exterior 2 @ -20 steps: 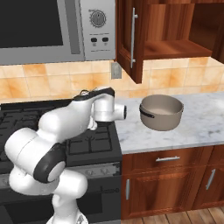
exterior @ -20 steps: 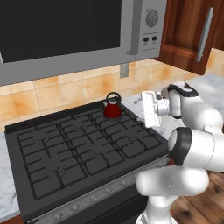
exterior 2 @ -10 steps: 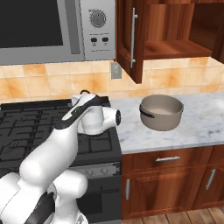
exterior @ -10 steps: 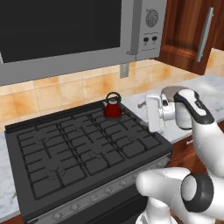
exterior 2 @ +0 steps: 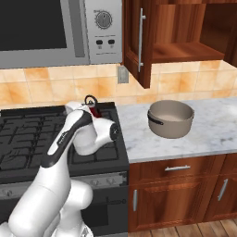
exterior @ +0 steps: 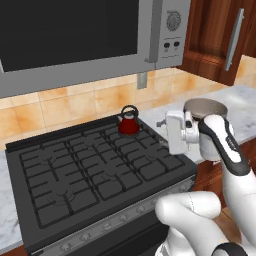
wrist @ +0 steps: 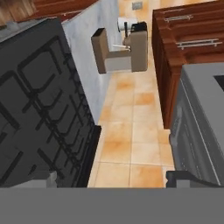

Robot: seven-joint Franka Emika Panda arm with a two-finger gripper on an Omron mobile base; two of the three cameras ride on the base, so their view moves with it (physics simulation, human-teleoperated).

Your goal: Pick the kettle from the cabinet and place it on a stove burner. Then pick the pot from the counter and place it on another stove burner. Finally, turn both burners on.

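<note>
The dark-red kettle [exterior: 129,123] stands on the back right burner of the black stove [exterior: 95,167]; in the right base view the kettle [exterior 2: 95,110] peeks out behind my arm. The taupe pot [exterior 2: 170,118] rests on the marble counter [exterior 2: 213,132], and my forearm partly hides the pot [exterior: 205,107] in the left base view. My white hand [exterior: 176,133] hovers over the stove's right edge, between kettle and pot. The gripper [wrist: 113,178] is open and holds nothing, looking past the grates [wrist: 35,109] at the tiled wall. The cabinet [exterior 2: 185,28] is open, its door [exterior 2: 139,41] swung out.
A grey microwave [exterior: 75,30] hangs above the stove. The knob strip [exterior: 100,231] runs along the stove's front. Wooden drawers [exterior 2: 178,169] sit under the counter. In the hand view a brown coffee machine stands on the counter below more cabinets [wrist: 188,43].
The arm has swung round: its elbow went down and towards the camera, and the hand drifted slightly right and down. Kettle and pot have not moved.
</note>
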